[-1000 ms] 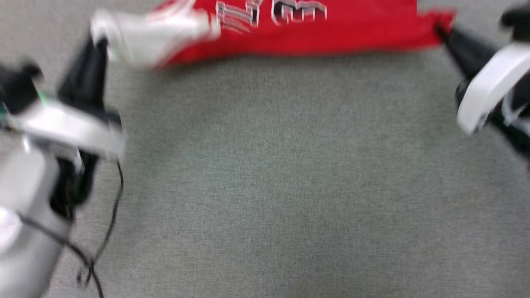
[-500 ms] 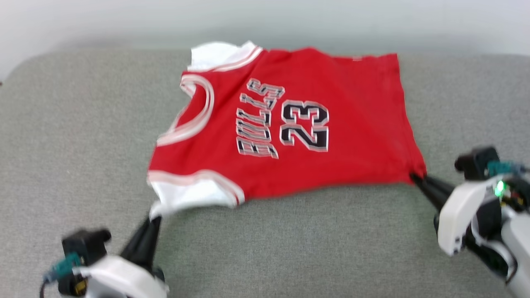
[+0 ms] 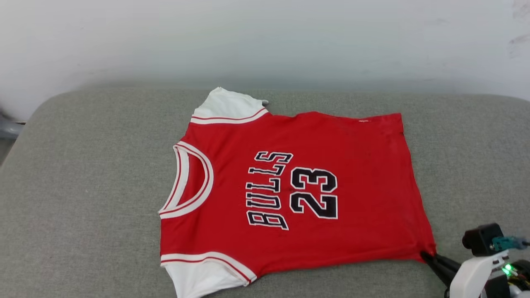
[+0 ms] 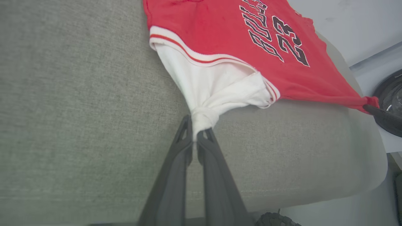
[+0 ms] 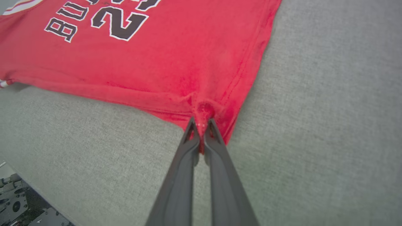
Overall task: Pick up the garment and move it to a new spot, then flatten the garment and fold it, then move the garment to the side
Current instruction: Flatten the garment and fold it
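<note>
Now garment (image 3: 290,186) lies spread on grey cushion (image 3: 83,186), near its back edge. Left gripper (image 4: 195,133) jaws pinch white sleeve (image 4: 213,91); right gripper (image 5: 201,125) jaws pinch hem corner (image 5: 205,110). Light, limp cloth: you grip corners, expect sagging.

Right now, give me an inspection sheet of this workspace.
Surface: grey fabric cushion, rounded corners.
Job's things: garment spread flat, print up, collar toward the robot's left.
Clutter: nothing seen.
Grippers: left gripper shut on the garment's near white sleeve; right gripper shut on its near hem corner.
Cables: teal connector at the right wrist; no loose cable seen.
Surroundings: pale wall behind the cushion.
</note>
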